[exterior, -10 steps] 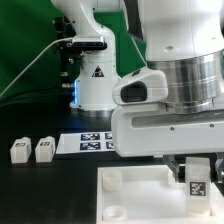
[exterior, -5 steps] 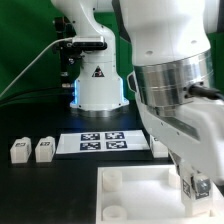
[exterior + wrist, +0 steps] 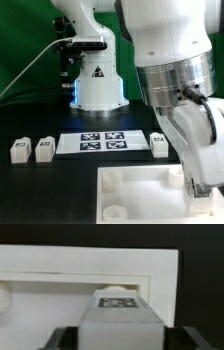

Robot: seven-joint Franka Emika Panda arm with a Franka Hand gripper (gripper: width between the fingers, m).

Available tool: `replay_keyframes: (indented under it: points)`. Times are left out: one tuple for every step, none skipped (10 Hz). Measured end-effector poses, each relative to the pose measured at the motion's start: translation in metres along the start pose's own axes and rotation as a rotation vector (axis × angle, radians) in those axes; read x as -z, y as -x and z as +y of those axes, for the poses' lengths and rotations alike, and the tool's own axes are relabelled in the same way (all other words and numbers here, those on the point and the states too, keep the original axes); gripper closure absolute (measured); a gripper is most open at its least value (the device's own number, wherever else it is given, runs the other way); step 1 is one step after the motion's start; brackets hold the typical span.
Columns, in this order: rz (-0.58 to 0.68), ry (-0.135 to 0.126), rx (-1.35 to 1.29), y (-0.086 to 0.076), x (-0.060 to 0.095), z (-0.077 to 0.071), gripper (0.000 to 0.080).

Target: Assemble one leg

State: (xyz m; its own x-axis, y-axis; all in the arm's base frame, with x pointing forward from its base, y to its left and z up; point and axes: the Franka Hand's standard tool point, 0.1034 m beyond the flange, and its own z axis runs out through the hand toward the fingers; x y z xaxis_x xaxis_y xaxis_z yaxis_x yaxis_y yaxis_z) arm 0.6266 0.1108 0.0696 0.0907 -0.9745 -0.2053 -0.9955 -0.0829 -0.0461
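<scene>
Leg (image 3: 120, 319), a white block with a black-and-white tag (image 3: 118, 303) on its face, sits between the end effector's opening fingers. Its dark fingers (image 3: 68, 339) are opening on both sides of the block, so the grasp is loosening on the leg. The leg's far end points at the white plate (image 3: 90, 263) and lies just before a rounded socket (image 3: 118, 287) in the plate's recessed part. From the wrist view I cannot tell whether the tip touches the socket or stands just clear of it.

In the exterior view the arm (image 3: 180, 90) fills the exterior view's right and partly hides both the end effector and the leg between its fingers. The wrist hangs over the plate (image 3: 140, 195) near its corner on that side. The plate lies on the black desk (image 3: 50, 185) at the front, with a raised round socket (image 3: 113, 178) showing near its other corner.

Behind the plate the marker board (image 3: 100, 142) lies flat on the desk. Two spare legs (image 3: 19, 150) (image 3: 44, 150) stand side by side, close but apart, toward the exterior view's left of the marker board. Another leg (image 3: 160, 145) stands just beside the marker board's other end, next to the arm. The robot base (image 3: 98, 85) rises behind the marker board against a green backdrop (image 3: 25, 50).
</scene>
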Motion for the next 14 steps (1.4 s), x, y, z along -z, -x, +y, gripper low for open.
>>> replay_keyframes:
  points:
    - [0.001, 0.006, 0.086, 0.003, -0.003, 0.002, 0.0309]
    - [0.001, 0.007, 0.189, 0.004, -0.004, 0.002, 0.0185]
    - [0.019, 0.014, 0.375, 0.007, -0.003, 0.001, 0.0161]
    - [0.033, 0.019, 0.514, 0.011, -0.002, 0.001, 0.0161]
    - [0.032, 0.022, 0.598, 0.009, -0.003, 0.001, 0.0152]
    - [0.033, 0.024, 0.698, 0.007, -0.003, 0.001, 0.0152]
    - [0.034, 0.028, 0.783, 0.007, -0.003, 0.001, 0.0151]
    - [0.061, 0.068, 1.0, 0.006, -0.001, 0.001, 0.0151]
    - [0.066, 0.085, 1.144, 0.007, 0.003, -0.003, 0.0151]
    - [0.064, 0.101, 1.339, 0.006, 0.007, -0.006, 0.0151]
    - [0.064, 0.099, 1.428, 0.004, 0.009, -0.009, 0.0151]
    - [0.068, 0.093, 1.407, 0.003, 0.008, -0.009, 0.0181]
    - [0.069, 0.092, 1.391, 0.004, 0.008, -0.009, 0.0181]
    - [0.069, 0.092, 1.383, 0.004, 0.008, -0.009, 0.0357]
